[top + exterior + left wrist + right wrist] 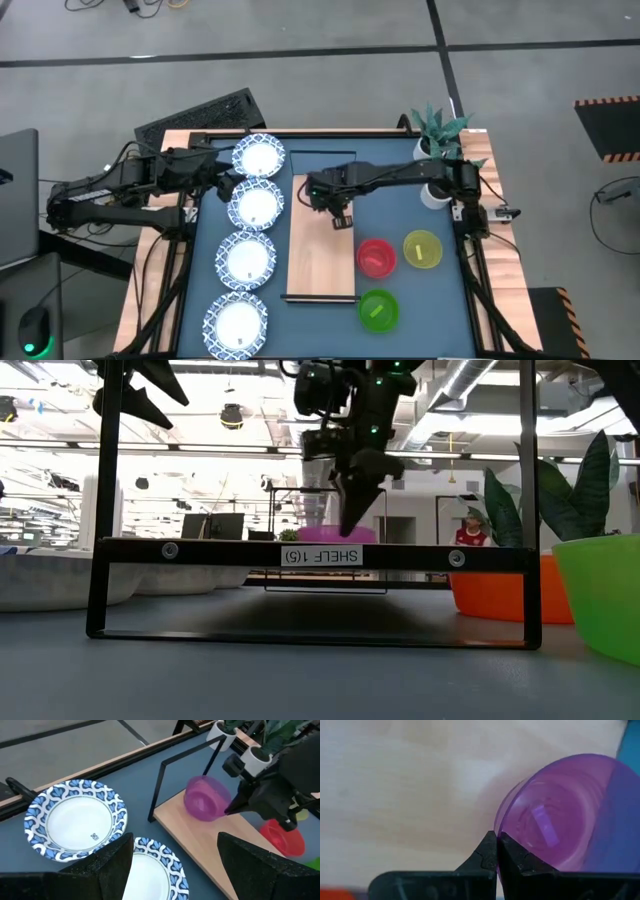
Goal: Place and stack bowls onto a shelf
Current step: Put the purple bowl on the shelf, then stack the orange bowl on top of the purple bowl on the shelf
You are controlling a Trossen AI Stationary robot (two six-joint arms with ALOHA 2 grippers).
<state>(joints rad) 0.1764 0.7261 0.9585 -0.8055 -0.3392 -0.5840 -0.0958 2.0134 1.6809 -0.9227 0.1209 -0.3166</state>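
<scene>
My right gripper (340,216) is over the far end of the light wood shelf (320,255) and is shut on the purple bowl (204,799), which its own body hides in the high view. My left gripper (175,840) is open above the two far white dishes with blue rims (259,158) (256,205) and touches nothing. Two more such dishes (247,257) (237,322) lie in the same row on the blue table, left of the shelf. The red (376,257), yellow (422,250) and green (377,309) bowls stand on the table to the right of the shelf. My right gripper pinches the purple bowl's rim (501,827) between its two shut fingertips (489,851). The fingers come from above, pointing down. The bowl is roughly upright and hangs beside the fingers over the board's far end (190,827); I cannot tell whether its lower edge touches the wood.
A black metal frame (159,785) stands around the shelf's far end, and a black bar labelled SHELF (320,556) crosses the low view. A white plant pot with a green plant (437,140) is at the table's far right corner. A large black object lies beyond the far left edge.
</scene>
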